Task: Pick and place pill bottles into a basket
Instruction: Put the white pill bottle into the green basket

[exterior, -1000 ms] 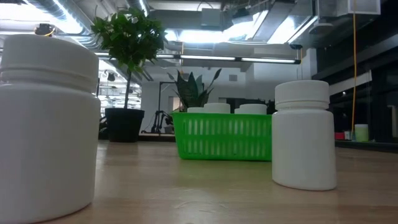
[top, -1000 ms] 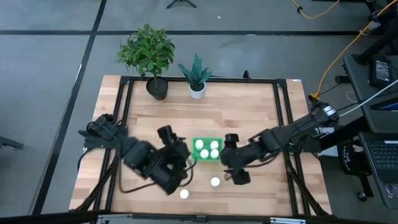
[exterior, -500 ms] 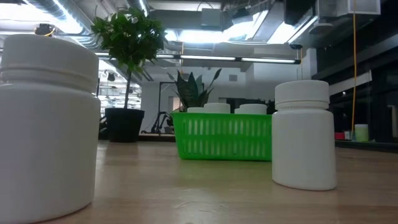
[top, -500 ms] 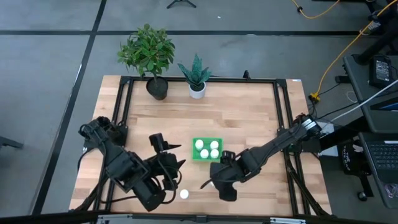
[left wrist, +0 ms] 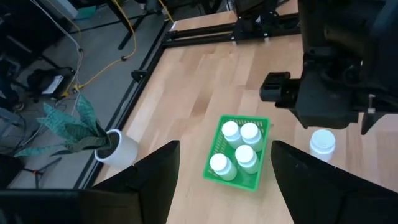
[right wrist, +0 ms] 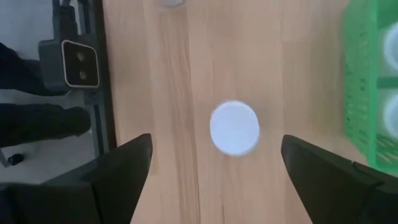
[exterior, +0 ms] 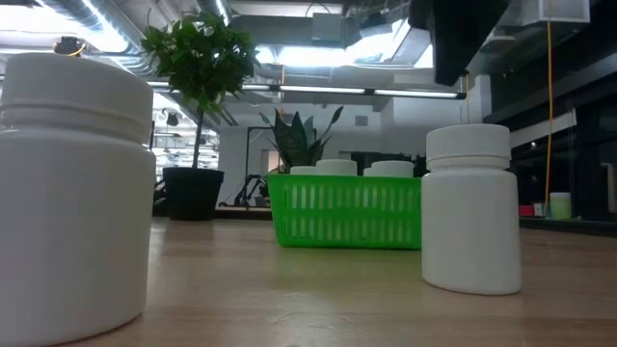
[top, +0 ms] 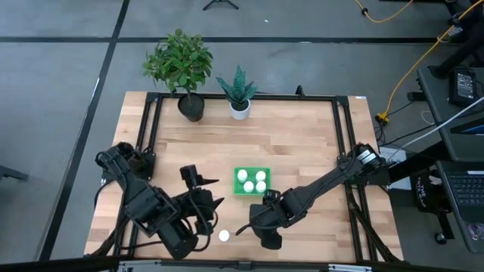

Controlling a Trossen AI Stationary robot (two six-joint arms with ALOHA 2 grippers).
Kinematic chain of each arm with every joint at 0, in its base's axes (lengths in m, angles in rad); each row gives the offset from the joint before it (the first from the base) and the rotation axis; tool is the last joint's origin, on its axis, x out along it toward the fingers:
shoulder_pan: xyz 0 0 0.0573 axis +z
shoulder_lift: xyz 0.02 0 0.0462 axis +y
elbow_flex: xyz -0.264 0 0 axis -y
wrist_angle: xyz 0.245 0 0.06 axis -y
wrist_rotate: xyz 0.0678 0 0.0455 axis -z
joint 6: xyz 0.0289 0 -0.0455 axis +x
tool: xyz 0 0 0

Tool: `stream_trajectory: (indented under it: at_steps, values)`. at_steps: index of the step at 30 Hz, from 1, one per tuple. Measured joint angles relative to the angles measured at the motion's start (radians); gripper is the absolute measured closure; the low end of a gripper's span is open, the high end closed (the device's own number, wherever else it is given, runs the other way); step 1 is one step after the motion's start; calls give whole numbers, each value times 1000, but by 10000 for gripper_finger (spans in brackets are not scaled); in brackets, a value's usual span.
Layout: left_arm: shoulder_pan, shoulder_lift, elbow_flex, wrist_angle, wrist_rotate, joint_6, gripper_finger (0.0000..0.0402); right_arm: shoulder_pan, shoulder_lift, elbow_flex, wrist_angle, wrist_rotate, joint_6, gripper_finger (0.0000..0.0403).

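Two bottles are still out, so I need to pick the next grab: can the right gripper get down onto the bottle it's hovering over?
Probably yes. The right gripper is open with the pill bottle centred between its fingers, upright on bare table. The basket is off to one side, apart from it.

We see a light wooden plank desk (top: 302,143) edged by a black metal frame. On it rests a small bright-green plastic basket (top: 252,171) near the middle, with four small white capped pill bottles (top: 252,180) inside. One more white pill bottle (top: 224,236) stands on the bare wood near the front edge. At the far edge stand a black pot with a leafy plant (top: 190,106) and a white pot with a spiky plant (top: 240,109).
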Motion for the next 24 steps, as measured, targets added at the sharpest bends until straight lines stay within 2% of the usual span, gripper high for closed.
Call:
stream_trajectory:
  at_steps: [12,16,24]
  values:
    - [-28,0,0,0,4,-2,157,-27,74,0,22,-2,-40,45]
    - [-37,0,0,0,4,-7,157,-34,114,0,23,-47,-61,45]
    - [-45,0,0,0,5,-12,157,-38,158,0,22,-52,-70,45]
